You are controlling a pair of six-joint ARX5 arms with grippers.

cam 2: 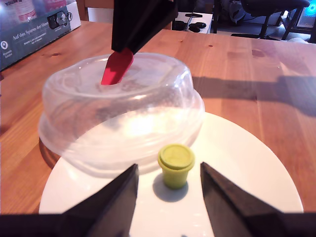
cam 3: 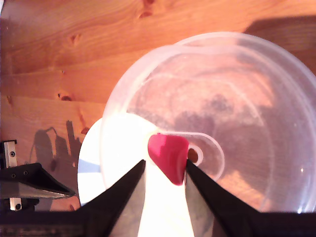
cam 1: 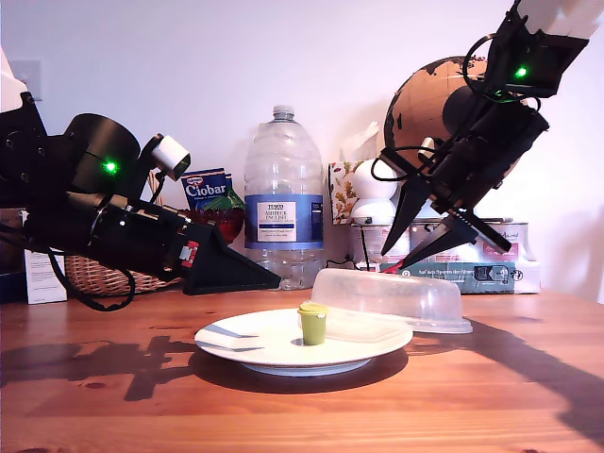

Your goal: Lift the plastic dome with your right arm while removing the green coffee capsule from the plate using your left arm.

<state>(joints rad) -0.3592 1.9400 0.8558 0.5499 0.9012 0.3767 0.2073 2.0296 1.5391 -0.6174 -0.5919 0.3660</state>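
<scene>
My first hand (cam 2: 168, 197) is hovering low over the near part of the plate (cam 2: 247, 168), its jaws spread apart and gripping nothing. The green coffee capsule (cam 2: 176, 165) is standing upright on the plate straight ahead of that gap, just short of the fingertips (cam 2: 121, 190) and touching neither one. In the exterior view this hand (cam 1: 269, 281) is coming in from the exterior view's left, with the capsule (cam 1: 312, 323) lying just beyond and below its tip, so a short advance and dip along the hand's own line should, I judge, bring the jaws around it.

My second hand (cam 3: 165, 173) is pinching the small red tab (cam 3: 169, 157) on top of the plastic dome (cam 3: 237, 123), jaws closed on either side of it. The dome (cam 1: 392, 297) is sitting shifted toward the exterior view's right, partly over the plate's rim (cam 1: 226, 342) and partly over the wooden counter (cam 1: 510, 396), with its near wall just beside the capsule. The capsule is already standing outside the cover, so the first hand is plainly the nearer one. The closeness of the dome's wall to the capsule is the thing to watch.
</scene>
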